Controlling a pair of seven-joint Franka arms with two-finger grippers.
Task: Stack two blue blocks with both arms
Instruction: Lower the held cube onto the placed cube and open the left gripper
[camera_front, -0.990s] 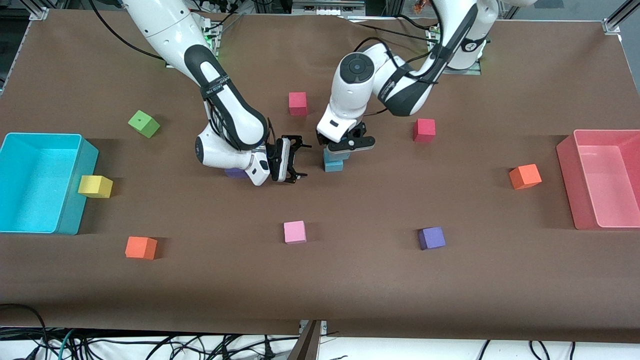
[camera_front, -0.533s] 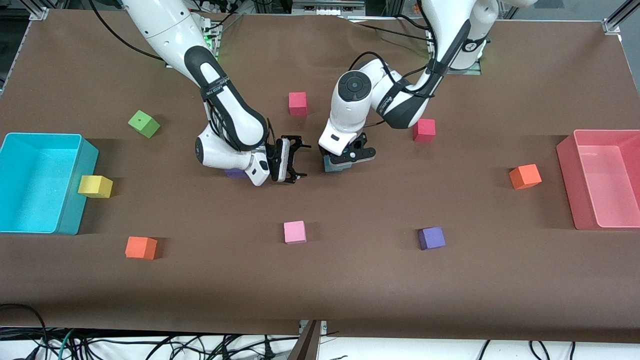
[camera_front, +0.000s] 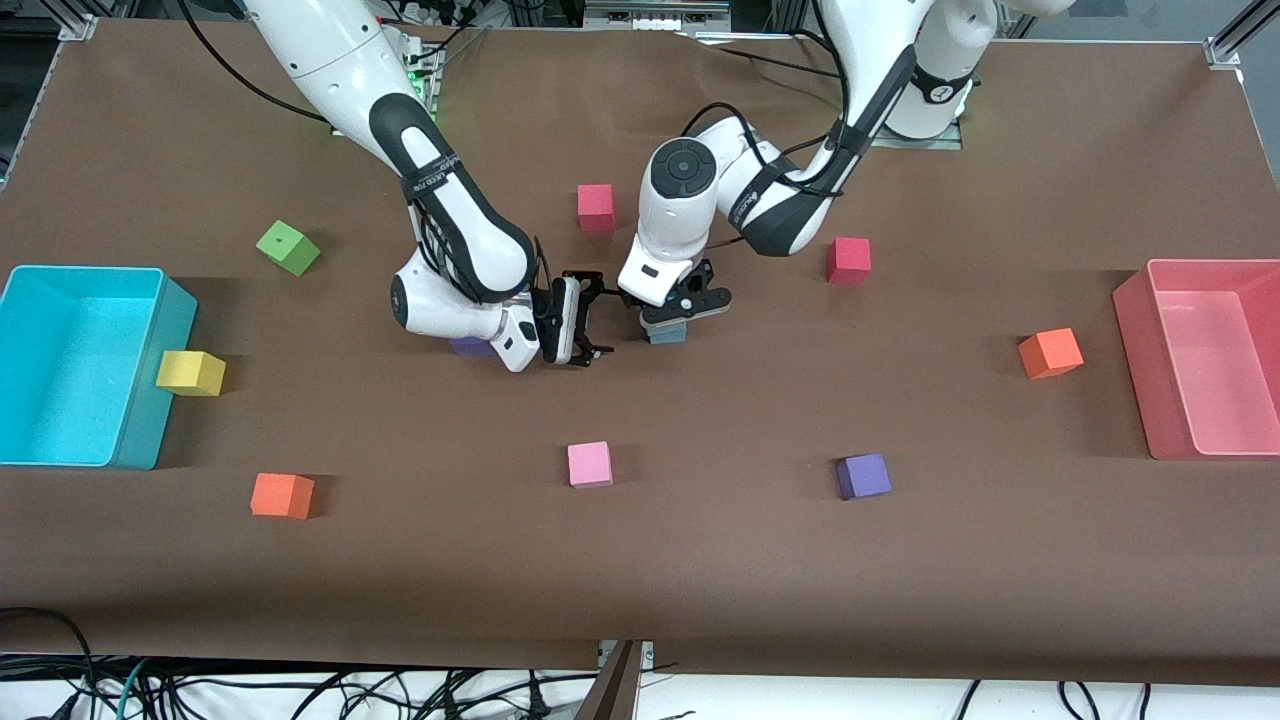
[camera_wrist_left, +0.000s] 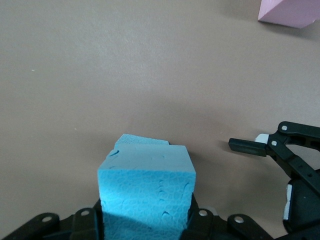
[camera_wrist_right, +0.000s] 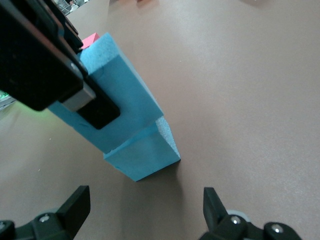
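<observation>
My left gripper (camera_front: 672, 312) is shut on one blue block (camera_wrist_left: 145, 190) and holds it on top of the second blue block (camera_front: 667, 334), which sits mid-table. In the right wrist view the upper block (camera_wrist_right: 125, 95) rests tilted and offset on the lower block (camera_wrist_right: 150, 155), with a left finger (camera_wrist_right: 95, 107) across it. A sliver of the lower block (camera_wrist_left: 140, 139) shows in the left wrist view. My right gripper (camera_front: 590, 320) is open and empty beside the stack, toward the right arm's end; it also shows in the right wrist view (camera_wrist_right: 145, 210).
A purple cube (camera_front: 470, 347) lies under the right wrist. A pink cube (camera_front: 589, 464) and a purple cube (camera_front: 863, 476) lie nearer the camera. Red cubes (camera_front: 595, 206) (camera_front: 848, 260) lie farther. A turquoise bin (camera_front: 170, 300) and a pink bin (camera_front: 1130, 300) stand at the table's ends.
My left gripper has come down with its blue block onto the lower block and shifted a little toward the right arm's end. The right gripper has stayed still.
</observation>
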